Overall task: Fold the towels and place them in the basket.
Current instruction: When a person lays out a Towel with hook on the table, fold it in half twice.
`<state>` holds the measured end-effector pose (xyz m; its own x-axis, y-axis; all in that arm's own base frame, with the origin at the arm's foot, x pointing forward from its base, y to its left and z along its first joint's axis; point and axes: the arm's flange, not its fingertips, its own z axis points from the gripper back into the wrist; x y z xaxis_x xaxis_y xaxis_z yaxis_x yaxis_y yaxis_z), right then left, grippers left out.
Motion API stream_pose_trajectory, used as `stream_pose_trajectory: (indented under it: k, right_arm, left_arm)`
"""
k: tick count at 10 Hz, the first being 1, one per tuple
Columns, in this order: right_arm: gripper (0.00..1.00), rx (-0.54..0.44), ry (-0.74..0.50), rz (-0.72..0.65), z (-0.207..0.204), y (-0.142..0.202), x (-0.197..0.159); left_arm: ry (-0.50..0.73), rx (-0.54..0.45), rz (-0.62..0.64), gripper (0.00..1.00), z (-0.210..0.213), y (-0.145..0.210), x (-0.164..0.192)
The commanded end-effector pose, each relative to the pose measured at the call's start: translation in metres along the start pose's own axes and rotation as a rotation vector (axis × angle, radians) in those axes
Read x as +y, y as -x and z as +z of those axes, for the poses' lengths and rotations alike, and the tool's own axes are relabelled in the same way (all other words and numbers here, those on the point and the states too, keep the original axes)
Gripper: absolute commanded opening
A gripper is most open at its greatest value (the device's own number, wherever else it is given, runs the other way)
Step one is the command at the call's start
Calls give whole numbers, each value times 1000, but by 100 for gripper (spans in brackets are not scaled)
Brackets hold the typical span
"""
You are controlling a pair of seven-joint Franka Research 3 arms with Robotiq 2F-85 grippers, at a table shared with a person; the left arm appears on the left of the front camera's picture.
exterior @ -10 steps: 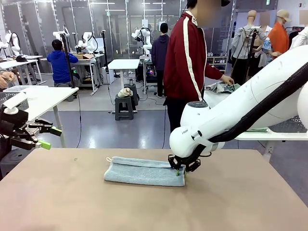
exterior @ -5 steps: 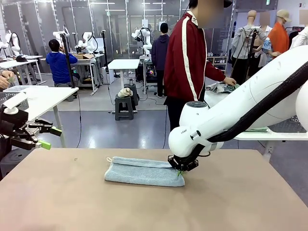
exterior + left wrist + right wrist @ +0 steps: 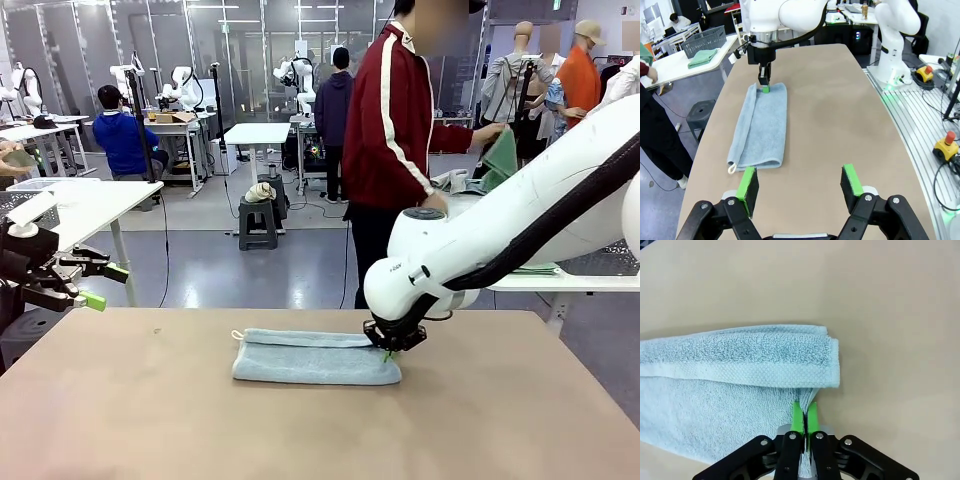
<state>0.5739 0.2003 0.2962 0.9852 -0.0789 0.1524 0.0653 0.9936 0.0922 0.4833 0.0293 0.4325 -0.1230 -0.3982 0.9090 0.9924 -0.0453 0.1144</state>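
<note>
A pale blue towel [image 3: 315, 357], folded lengthwise into a long strip, lies across the middle of the tan table [image 3: 500, 420]. My right gripper [image 3: 390, 350] is down at the strip's right end, shut on the towel. In the right wrist view its green fingertips [image 3: 798, 415] pinch the edge of the towel [image 3: 740, 360] just under the folded top layer. My left gripper [image 3: 95, 285] hovers open beyond the table's left end. In the left wrist view my left gripper [image 3: 800, 185] is well short of the towel [image 3: 760, 125]. A grey mesh basket [image 3: 702, 41] stands on a white side table.
A person in a red jacket [image 3: 395, 130] stands at the far side, turned to the white side table [image 3: 560, 282] and holding up a green cloth [image 3: 500, 158]. Another green cloth [image 3: 702, 57] lies beside the basket. Bare tabletop lies in front of the towel.
My right gripper has dragged the towel's end a short way to the right, and the whole strip shifted with it. The person has lifted a green cloth. The left arm has not moved.
</note>
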Motion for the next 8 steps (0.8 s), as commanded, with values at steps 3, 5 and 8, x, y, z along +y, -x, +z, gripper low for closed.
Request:
stream_pose_trajectory:
  k: [3,5,8]
  right_arm:
    - [0,-9,31,66,14,0,-1]
    - [0,-27,50,82,34,3,11]
    - [0,-83,111,127,77,8,50]
  left_arm:
    - [-3,-5,-3,84,0,-2,-4]
    - [-3,-5,-3,84,0,-2,-4]
    - [-3,-5,-3,84,0,-2,-4]
